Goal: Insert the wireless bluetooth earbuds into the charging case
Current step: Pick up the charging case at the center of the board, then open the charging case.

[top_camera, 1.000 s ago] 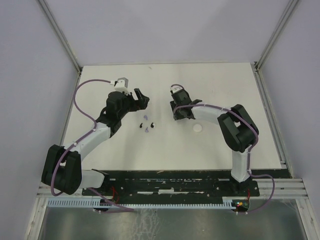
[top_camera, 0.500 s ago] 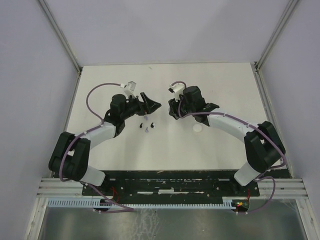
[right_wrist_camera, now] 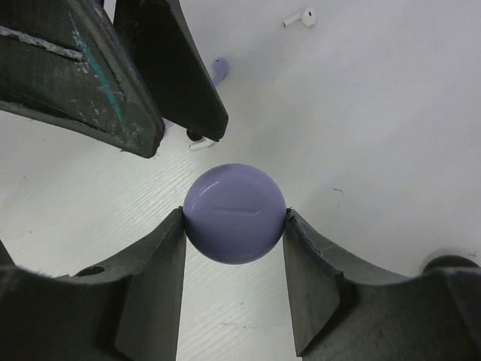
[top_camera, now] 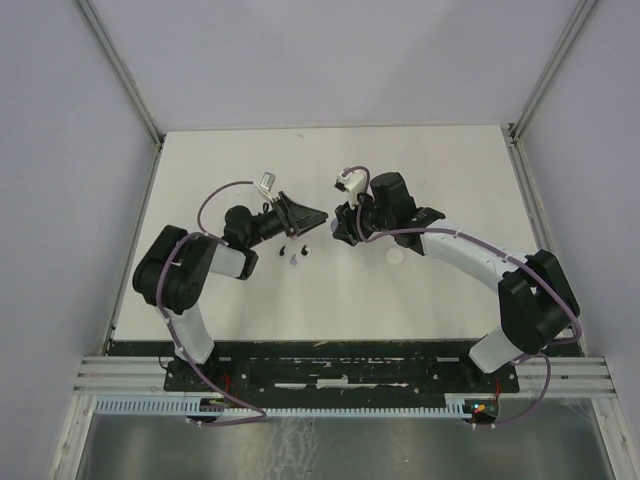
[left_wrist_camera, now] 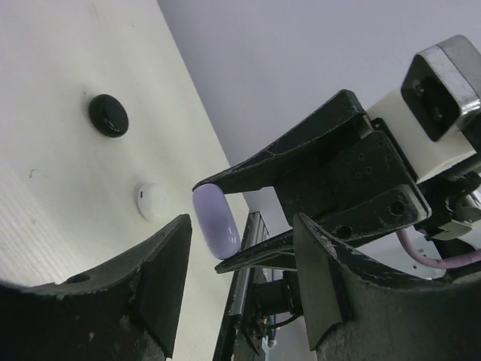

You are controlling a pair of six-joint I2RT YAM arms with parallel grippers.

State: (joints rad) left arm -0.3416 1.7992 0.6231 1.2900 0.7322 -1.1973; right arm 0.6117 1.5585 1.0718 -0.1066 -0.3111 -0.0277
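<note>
The flat white table top (top_camera: 200, 290) is spanned by both arms. Over its middle, the right gripper (top_camera: 340, 228) is clamped on the round glossy lilac charging case (right_wrist_camera: 234, 213), which is pinched at its two sides between the black fingers (right_wrist_camera: 150, 293). The left gripper (top_camera: 313, 214) is pointed at it tip to tip with its own fingers (left_wrist_camera: 161, 278) parted, and the case is seen just beyond those fingertips, apparently untouched by them. The tiny loose wireless earbuds (top_camera: 295, 250), among them a white bud (right_wrist_camera: 301, 16) and a lilac bud (right_wrist_camera: 218, 68), are seen lying on the table beneath and beyond both pairs of fingers, gripped by neither.
</note>
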